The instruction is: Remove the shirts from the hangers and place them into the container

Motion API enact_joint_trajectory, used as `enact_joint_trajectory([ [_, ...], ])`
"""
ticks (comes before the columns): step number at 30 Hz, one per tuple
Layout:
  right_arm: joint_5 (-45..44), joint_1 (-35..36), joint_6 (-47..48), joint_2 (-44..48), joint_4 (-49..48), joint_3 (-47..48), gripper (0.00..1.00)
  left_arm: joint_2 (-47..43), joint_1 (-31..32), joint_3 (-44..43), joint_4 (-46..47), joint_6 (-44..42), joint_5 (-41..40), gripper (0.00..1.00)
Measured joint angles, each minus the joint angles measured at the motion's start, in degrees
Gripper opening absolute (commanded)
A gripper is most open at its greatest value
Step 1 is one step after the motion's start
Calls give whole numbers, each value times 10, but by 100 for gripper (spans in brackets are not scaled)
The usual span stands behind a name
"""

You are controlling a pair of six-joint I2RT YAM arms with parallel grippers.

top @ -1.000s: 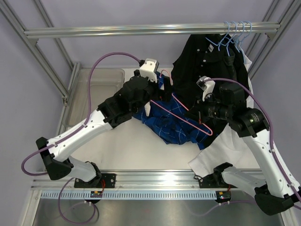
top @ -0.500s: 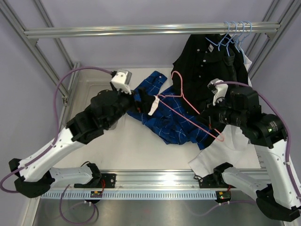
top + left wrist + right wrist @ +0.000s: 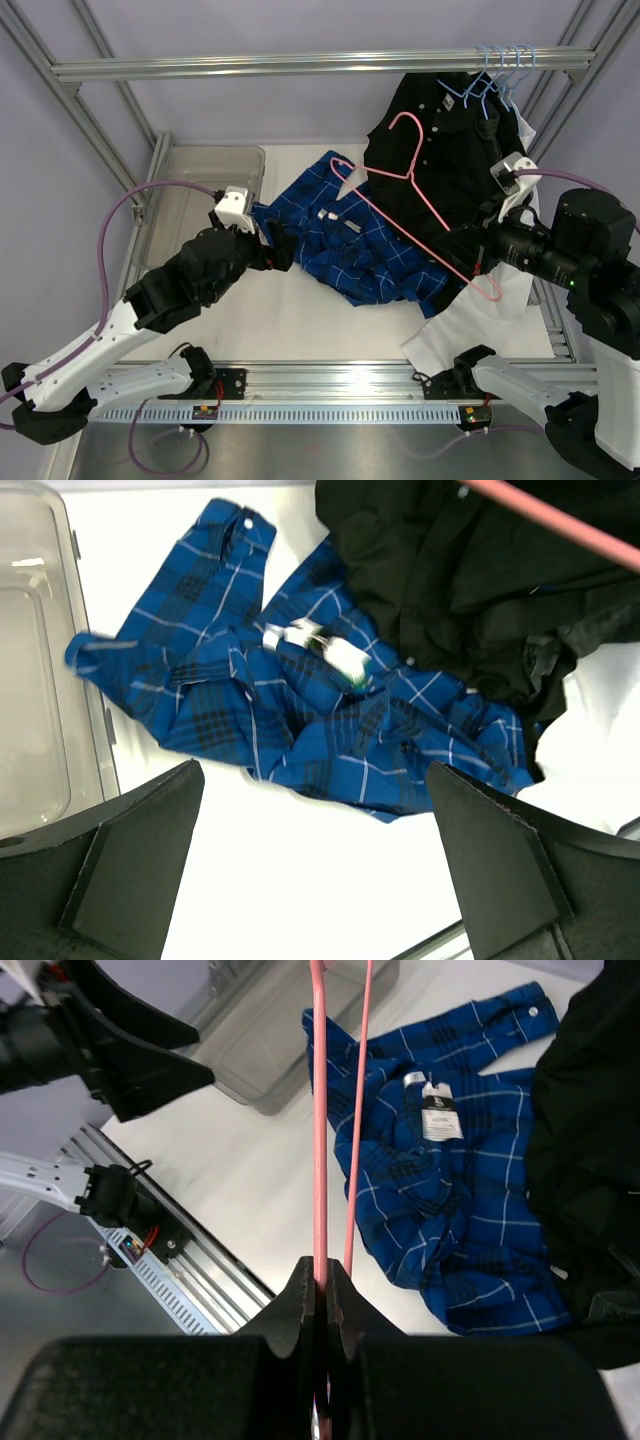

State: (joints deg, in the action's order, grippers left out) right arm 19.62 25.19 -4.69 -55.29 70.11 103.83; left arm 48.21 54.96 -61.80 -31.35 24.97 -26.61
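Note:
The royal blue plaid shirt (image 3: 360, 245) (image 3: 300, 710) (image 3: 460, 1190) lies crumpled on the white table, off its hanger. My right gripper (image 3: 478, 268) (image 3: 322, 1270) is shut on the pink-red hanger (image 3: 400, 224) (image 3: 319, 1110) and holds it in the air above the shirt, with the hook pointing away. Over the shirt's left edge, my left gripper (image 3: 272, 248) (image 3: 312, 780) hangs open with nothing between its fingers. The translucent grey container (image 3: 205, 152) (image 3: 40, 680) (image 3: 290, 1040) stands at the back left. Black shirts (image 3: 450, 150) hang on light blue hangers (image 3: 500, 70).
A large white cloth (image 3: 470, 320) hangs down at the right under the black shirts. An aluminium rail (image 3: 300, 65) crosses the back and carries the hangers. Frame posts stand at both sides, and a metal rail (image 3: 330, 375) runs along the near table edge.
My left gripper has pulled back to the left and downward, to the blue shirt's left edge, and stands fully open. My right arm has lifted the pink hanger up and rightward, clear of the shirt.

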Motion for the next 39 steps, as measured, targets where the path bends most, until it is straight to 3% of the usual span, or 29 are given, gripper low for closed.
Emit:
enact_joint_trajectory([
  [5, -15, 0, -6, 20, -43, -20, 0, 0, 0, 10, 2, 5, 0, 99],
  [10, -96, 0, -13, 3, -84, -48, 0, 2, 0, 21, -2, 11, 1, 99],
  [19, -236, -5, -33, -121, -176, -18, 0, -4, 0, 46, -56, 47, 0, 99],
  [30, -244, -70, -42, -251, -232, 13, 0, -65, 0, 91, -107, 82, 2, 99],
  [38, -229, -73, -47, -232, -270, -59, 0, -45, 0, 111, -103, 92, 29, 99],
  [39, -230, -73, -47, -226, -276, -72, 4, -34, 0, 111, -97, 92, 35, 99],
])
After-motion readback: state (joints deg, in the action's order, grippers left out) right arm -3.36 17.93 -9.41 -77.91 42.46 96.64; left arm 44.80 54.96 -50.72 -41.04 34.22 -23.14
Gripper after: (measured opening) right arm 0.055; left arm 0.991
